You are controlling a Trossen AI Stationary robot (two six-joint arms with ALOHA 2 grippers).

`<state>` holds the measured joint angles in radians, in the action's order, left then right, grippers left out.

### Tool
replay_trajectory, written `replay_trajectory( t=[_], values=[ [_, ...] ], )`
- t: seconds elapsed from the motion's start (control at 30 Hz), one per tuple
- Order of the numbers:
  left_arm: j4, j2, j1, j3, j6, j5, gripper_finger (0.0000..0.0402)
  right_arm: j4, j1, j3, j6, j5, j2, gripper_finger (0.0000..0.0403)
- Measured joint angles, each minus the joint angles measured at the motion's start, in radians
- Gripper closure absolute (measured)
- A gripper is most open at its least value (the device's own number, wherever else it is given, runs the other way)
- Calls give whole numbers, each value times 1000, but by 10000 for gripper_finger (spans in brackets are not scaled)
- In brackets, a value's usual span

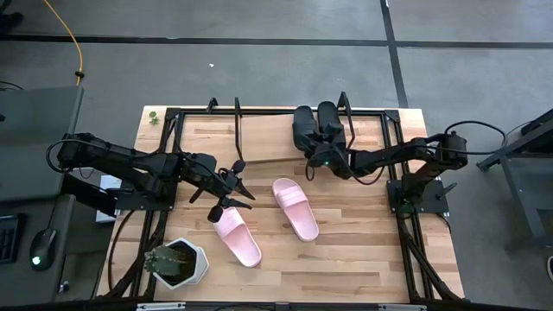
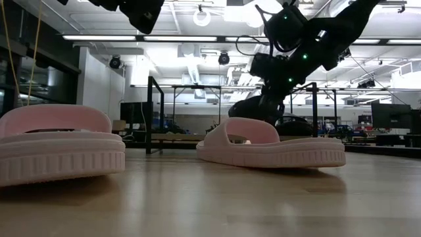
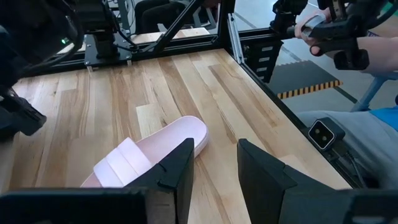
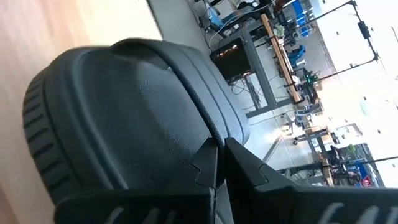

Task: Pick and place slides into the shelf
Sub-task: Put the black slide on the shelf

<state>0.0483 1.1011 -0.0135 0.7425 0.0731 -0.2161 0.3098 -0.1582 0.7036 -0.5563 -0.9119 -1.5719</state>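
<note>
Two black slides (image 1: 305,131) (image 1: 331,121) lie side by side at the right end of the shelf (image 1: 263,138), a light board with thin black frame ends at the table's far side. My right gripper (image 1: 318,155) is shut on the left black slide (image 4: 124,112). Two pale pink slides (image 1: 238,235) (image 1: 295,207) lie soles down on the table's middle. My left gripper (image 3: 214,155) hangs open above and just to the far side of the left pink slide (image 3: 149,155), touching nothing. My right gripper pinches the edge of the black slide's strap (image 4: 208,140) between its two shut fingers. It comes from the table's right, slanting slightly down. The slide fills the wrist view. I cannot tell whether its sole rests on the shelf board.
A potted plant in a white pot (image 1: 177,263) stands at the table's near left corner. A black frame (image 1: 173,117) runs around the table. In the left wrist view a person's hands (image 3: 314,28) hold a handle beyond the table's edge.
</note>
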Motion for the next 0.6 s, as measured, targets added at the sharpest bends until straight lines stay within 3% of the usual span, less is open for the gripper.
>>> replay_trajectory(
  t=[0.4, 0.6],
  values=[
    [0, 0, 0, 0, 0, 0, 293, -65, 18, 0, 2, -21, 0, 403],
    [0, 0, 0, 0, 0, 0, 293, -81, 17, 0, 29, 24, 0, 403]
  ],
)
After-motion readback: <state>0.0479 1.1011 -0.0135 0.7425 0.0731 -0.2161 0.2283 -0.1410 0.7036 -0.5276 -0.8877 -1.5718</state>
